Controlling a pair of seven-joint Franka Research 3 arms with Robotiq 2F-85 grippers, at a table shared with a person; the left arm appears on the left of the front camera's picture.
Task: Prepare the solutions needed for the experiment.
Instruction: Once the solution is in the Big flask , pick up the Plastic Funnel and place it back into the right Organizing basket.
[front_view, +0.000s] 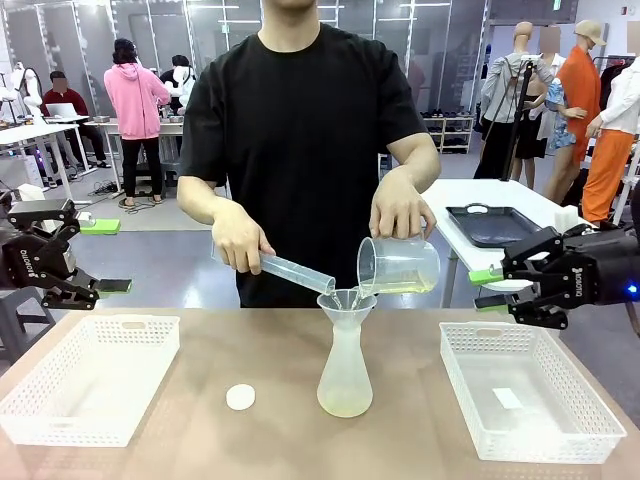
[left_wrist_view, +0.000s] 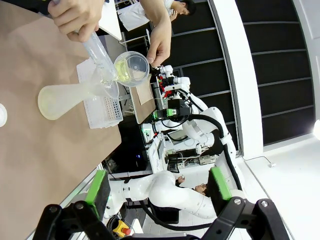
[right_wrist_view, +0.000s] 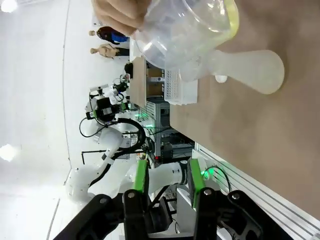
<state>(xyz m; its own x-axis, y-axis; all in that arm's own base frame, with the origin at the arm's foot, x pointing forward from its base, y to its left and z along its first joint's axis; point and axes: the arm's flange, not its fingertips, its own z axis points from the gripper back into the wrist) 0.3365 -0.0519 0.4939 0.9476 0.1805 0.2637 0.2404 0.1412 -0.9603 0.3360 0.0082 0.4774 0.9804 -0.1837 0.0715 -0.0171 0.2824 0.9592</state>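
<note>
While the person at the far side of the bench (front_view: 250, 450) tips two vessels over a clear funnel (front_view: 347, 298), both our claws hang in the air and hold nothing. The left claw (front_view: 108, 257) is at the left edge of the front view, higher than the bench top, and its two green-padded fingers stand wide apart. The right claw (front_view: 487, 288) is at the right side of the same view, higher than the right basket (front_view: 550, 440). It is also open, with a smaller gap between its pads; in the right wrist view this gap is free.

The flask (front_view: 345, 375) stands upright near the middle of the bench, between the two white baskets, and the funnel sits in its neck. A little pale yellow liquid (front_view: 345, 403) lies at its bottom. With one hand (front_view: 242, 240) the person holds a graduated cylinder (front_view: 290, 270) tilted down, with its mouth at the funnel rim. With the other hand (front_view: 400, 210) the person holds a clear beaker (front_view: 400, 265) tilted toward the funnel from the opposite side, and the same yellowish liquid lies in its lower part. We cannot tell if a stream runs from either vessel.

The round white stopper (front_view: 240, 397) lies flat on the bench, near the flask on the side of the left basket (front_view: 40, 420), and it touches neither of them.
</note>
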